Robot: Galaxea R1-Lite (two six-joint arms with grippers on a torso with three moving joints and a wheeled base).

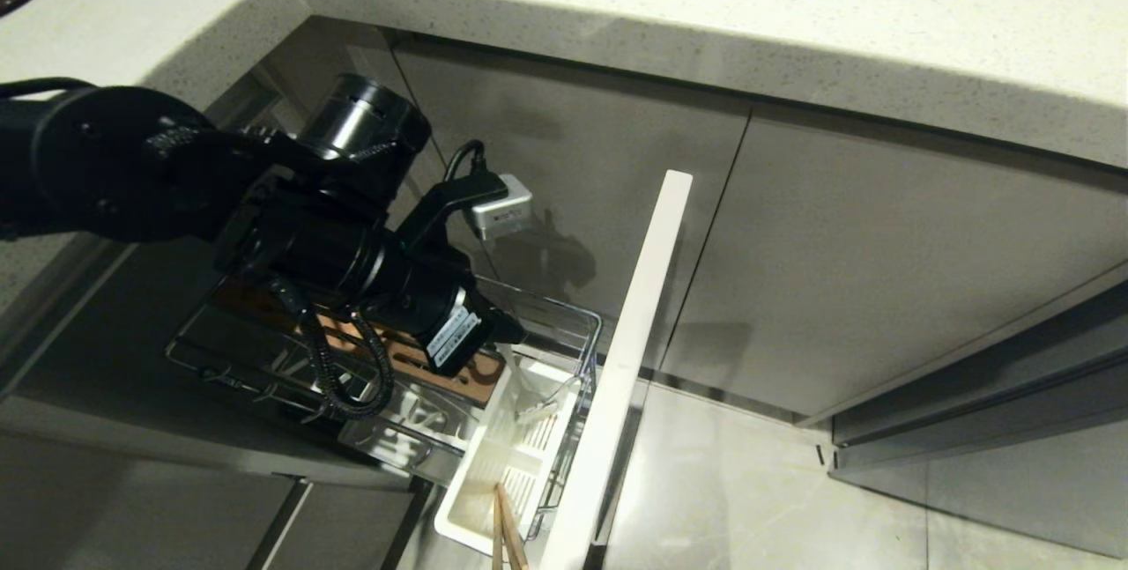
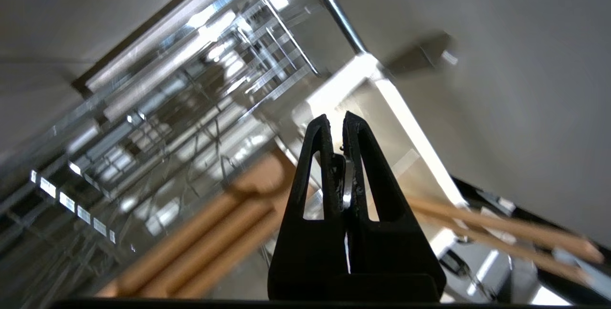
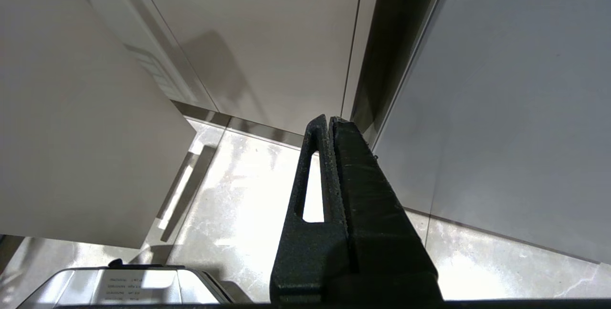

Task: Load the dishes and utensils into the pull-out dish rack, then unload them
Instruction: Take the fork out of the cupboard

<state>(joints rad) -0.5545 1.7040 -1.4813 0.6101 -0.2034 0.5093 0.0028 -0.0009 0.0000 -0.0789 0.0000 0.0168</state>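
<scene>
Over the white cutlery caddy (image 1: 507,464) at the front of the pull-out dish rack (image 1: 564,323), the left tool (image 2: 338,127) is held low, its jaws nearly closed on a thin silver piece of metal, judged to be the fork (image 2: 347,187); only a short stretch is seen between the pads. The grip sits well back from the tips, so a slip or a swing of the fork is judged possible if the arm is moved quickly. The chopsticks (image 1: 504,535) are seen leaning in the caddy's near end, just beside the tool in the left wrist view; they could be knocked or dragged out with the fork. The wire rim and the pale drawer front (image 1: 617,376) are close by, so a snag of the fork on lifting is a risk. Plate and bowl are not seen. The right tool (image 3: 331,120) is parked over the floor, jaws pressed together, empty.
</scene>
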